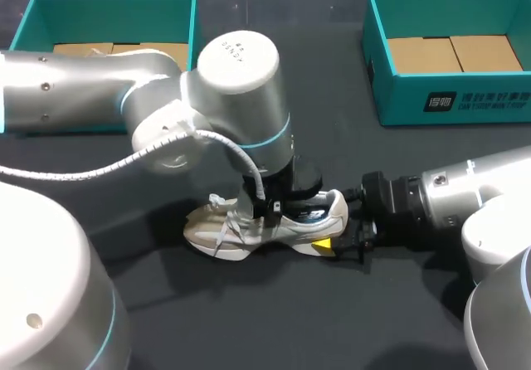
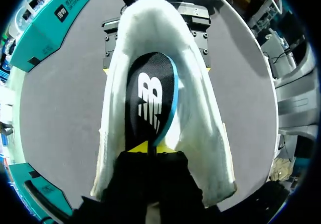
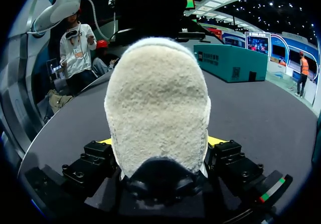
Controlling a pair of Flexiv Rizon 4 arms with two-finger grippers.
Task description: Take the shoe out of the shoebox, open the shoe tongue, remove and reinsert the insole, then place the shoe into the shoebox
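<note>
Shoe [image 1: 249,231] stands on the dark table [image 1: 249,320], my right gripper [image 3: 159,141] clamping its heel from both sides, my left gripper [image 2: 149,147] pinching the black insole [image 2: 150,91] inside.

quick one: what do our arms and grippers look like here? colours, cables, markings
Left arm and right arm: silver-grey rounded links, white joint caps, light-blue rings, black wrists. A white coiled cable runs along the left arm. Left gripper and right gripper: black bodies, bright yellow tips; the right one carries a small red-white-green stripe.
</note>
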